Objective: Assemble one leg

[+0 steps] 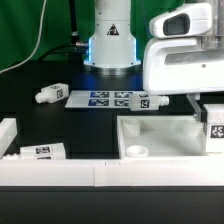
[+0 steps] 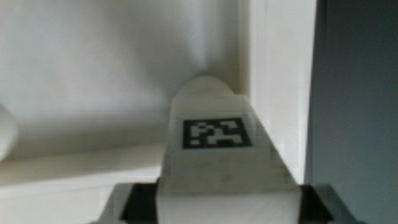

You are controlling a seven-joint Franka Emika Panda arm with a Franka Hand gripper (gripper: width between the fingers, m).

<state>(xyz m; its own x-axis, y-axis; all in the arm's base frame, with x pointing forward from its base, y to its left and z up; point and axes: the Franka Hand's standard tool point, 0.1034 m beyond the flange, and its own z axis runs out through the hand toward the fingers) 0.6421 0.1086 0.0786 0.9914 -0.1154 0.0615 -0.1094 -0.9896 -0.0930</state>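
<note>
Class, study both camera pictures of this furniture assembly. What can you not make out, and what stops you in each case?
- Gripper, exterior view: cut off by the frame edge; the opening is unseen.
- Leg, wrist view: its lower end is hidden by the gripper; its tip is blurred.
- Tabletop, exterior view: its far right is behind the arm.

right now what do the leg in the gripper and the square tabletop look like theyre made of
The leg: seemingly white plastic, smooth matte, with a printed black-and-white tag sticker. The tabletop: the same white, probably moulded plastic or painted board, with a raised rim and a round corner hole. The gripper is clamped on the leg.
</note>
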